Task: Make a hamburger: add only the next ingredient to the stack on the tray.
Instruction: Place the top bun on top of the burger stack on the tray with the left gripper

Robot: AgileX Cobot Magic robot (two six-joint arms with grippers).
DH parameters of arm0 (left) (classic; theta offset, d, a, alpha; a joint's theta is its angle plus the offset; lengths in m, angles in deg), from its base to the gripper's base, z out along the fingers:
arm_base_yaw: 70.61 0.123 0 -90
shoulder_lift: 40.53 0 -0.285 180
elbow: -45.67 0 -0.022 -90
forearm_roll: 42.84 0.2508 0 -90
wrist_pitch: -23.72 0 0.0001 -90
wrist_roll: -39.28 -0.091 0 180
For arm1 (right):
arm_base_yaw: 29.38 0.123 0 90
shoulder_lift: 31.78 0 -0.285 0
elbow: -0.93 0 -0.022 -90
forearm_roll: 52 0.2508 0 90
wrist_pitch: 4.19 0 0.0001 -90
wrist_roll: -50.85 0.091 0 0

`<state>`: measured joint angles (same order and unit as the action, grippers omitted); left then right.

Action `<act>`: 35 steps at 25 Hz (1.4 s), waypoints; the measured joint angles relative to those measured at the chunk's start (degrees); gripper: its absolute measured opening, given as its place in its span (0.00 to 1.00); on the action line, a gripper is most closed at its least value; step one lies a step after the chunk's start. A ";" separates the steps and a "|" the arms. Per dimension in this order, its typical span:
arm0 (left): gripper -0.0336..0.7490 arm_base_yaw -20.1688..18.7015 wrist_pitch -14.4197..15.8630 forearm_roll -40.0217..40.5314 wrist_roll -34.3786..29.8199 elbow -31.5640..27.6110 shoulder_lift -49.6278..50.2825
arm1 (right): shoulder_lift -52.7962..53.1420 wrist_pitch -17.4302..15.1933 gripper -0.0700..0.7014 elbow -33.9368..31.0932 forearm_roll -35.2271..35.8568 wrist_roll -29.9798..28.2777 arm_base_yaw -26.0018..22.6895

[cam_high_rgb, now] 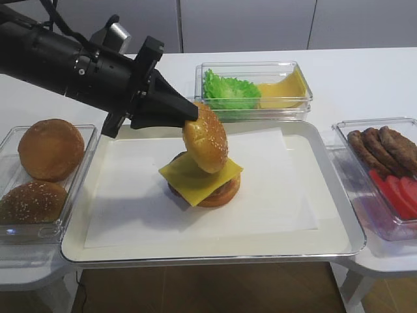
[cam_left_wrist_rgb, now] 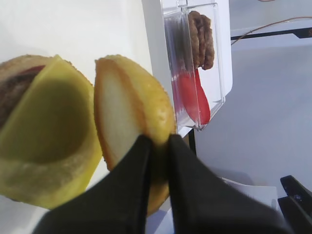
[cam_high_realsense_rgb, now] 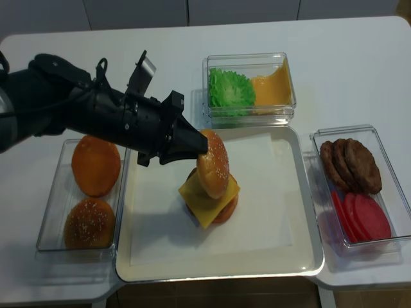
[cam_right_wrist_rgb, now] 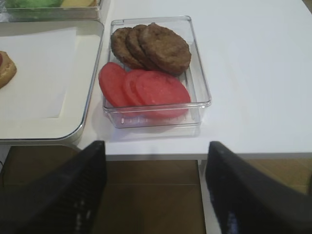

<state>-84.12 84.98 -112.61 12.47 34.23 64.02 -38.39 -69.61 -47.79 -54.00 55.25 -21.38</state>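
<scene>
Golden sesame-flecked bun top (cam_high_rgb: 205, 137), yellow cheese slice (cam_high_rgb: 195, 180), red tomato slices (cam_right_wrist_rgb: 144, 88)

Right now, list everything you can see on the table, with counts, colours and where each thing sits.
seeded bun top: one, golden, held tilted over the stack
stack: one, bun base, patty, yellow cheese, mid tray
tray: one, cream, centre
plain bun: one, brown, left box
duller seeded bun: one, brown, left box
lettuce: green, back box
cheese slices: yellow, back box
patties: three, brown, right box
tomato slices: three, red, right box
left claw: black, shut on the bun top
right claw: black, open, off the table edge
</scene>
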 joint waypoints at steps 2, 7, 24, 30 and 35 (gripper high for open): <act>0.13 0.00 0.12 0.00 0.37 0.00 0.00 | 0.00 0.00 0.74 0.00 0.00 0.00 0.00; 0.13 0.00 0.25 -0.26 0.92 0.00 0.00 | 0.00 0.00 0.74 0.00 0.00 0.00 0.00; 0.13 -0.67 0.37 -1.65 1.90 0.00 2.28 | 0.00 0.00 0.74 0.00 0.00 0.00 0.00; 0.13 -0.67 0.37 -1.00 1.44 0.00 2.28 | 0.00 0.00 0.74 0.00 0.00 0.16 0.00; 0.13 -0.67 0.37 2.90 2.16 0.00 2.17 | 0.00 0.00 0.74 0.00 0.00 0.16 0.00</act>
<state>-84.79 85.35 -109.71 14.63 34.23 66.19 -38.39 -69.61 -47.79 -54.00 55.40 -21.38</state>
